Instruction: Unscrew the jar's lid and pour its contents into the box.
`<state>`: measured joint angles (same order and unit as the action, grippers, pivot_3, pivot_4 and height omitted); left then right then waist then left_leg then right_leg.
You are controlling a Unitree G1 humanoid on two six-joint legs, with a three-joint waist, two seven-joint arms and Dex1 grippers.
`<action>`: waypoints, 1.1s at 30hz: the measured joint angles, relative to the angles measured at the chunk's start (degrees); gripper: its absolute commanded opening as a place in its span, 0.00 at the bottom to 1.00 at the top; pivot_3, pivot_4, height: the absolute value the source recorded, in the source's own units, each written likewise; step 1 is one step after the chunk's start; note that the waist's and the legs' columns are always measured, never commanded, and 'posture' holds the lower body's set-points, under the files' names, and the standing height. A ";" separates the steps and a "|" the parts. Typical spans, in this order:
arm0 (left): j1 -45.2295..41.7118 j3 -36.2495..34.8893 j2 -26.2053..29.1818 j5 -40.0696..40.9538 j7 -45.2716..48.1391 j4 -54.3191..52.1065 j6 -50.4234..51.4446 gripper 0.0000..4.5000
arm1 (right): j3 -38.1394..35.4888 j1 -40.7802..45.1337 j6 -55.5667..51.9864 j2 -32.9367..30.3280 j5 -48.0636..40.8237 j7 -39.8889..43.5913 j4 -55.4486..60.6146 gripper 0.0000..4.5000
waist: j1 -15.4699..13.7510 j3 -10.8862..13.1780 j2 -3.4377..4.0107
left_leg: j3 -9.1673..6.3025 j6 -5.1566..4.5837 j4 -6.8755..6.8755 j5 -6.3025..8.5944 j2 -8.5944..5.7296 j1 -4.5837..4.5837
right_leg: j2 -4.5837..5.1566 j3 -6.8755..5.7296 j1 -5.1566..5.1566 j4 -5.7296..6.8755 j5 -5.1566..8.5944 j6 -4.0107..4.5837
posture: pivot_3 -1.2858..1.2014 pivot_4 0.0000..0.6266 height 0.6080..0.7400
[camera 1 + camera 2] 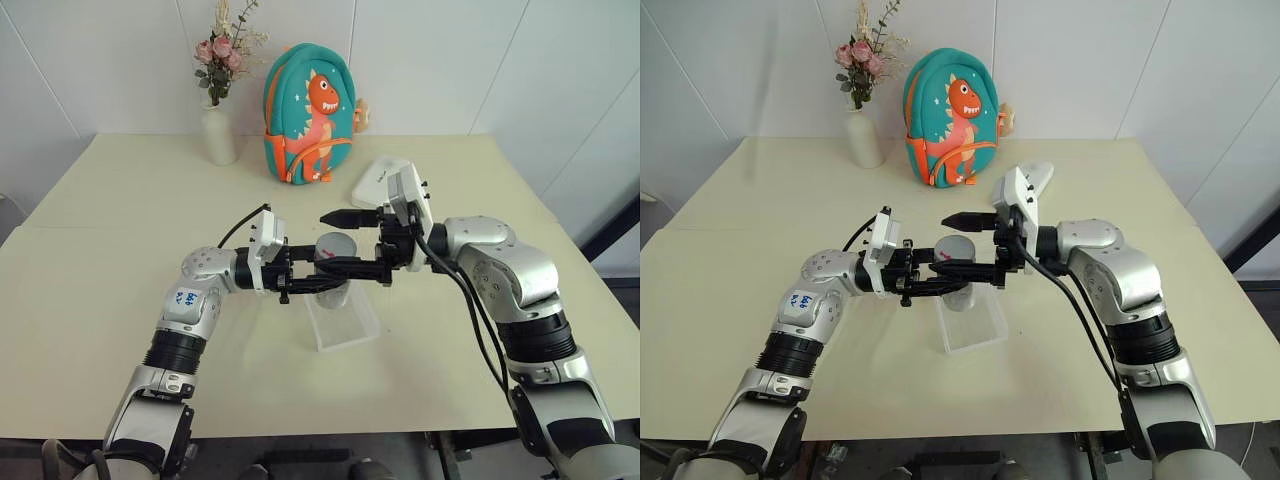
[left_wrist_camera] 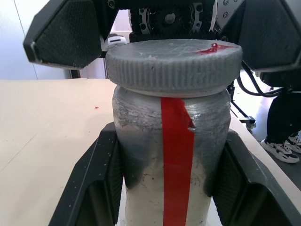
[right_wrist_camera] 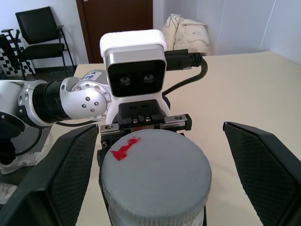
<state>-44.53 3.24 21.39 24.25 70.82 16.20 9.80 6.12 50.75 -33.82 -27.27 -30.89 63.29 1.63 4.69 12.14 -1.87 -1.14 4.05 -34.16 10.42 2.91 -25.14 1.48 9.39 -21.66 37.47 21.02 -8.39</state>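
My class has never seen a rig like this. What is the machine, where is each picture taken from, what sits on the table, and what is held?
It is a humanoid robot with two arms. Two pictures look down from its head; two come from wrist cameras. The left gripper is shut on the jar, holding it above the box, a clear tray. The right gripper is open, its fingers either side of the grey lid, not yet gripping. On the table also stand a flower vase, a dinosaur backpack and a white case.
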 measured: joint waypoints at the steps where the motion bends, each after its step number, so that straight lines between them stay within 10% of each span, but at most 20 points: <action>1: 0.00 0.00 0.00 0.00 0.00 0.00 0.00 0.45 | 0.05 0.00 0.03 0.01 0.05 0.03 -0.13 0.99 | 0.00 0.00 0.00 | 0.00 0.00 0.00 0.00 0.00 0.00 | 0.00 0.00 0.00 0.00 0.00 0.00 | 0.52 0.24 1.00; 8: 0.00 -0.06 0.00 -0.03 -0.45 0.02 0.01 0.45 | 0.09 0.01 0.08 0.19 -0.06 0.78 -0.22 0.57 | 0.04 0.00 0.00 | 0.00 0.00 0.00 0.00 0.00 0.01 | 0.00 0.00 0.00 0.01 0.00 0.00 | 0.52 0.24 1.00; 33: 0.73 -0.12 1.34 -0.03 -0.26 -0.01 -0.28 0.45 | -5.56 7.46 3.74 -5.21 0.99 0.93 -10.68 0.57 | 0.00 0.00 0.00 | 0.01 0.00 0.01 0.00 0.00 0.00 | 0.01 0.00 0.00 -0.02 0.00 0.00 | 0.52 0.24 1.00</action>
<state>-43.81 3.12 22.73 24.22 70.56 16.18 9.53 0.56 58.21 -30.09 -32.48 -29.91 64.22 -9.05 4.69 12.14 -1.87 -1.14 4.05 -34.15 10.42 2.91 -25.13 1.48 9.39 -21.66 37.46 21.02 -8.39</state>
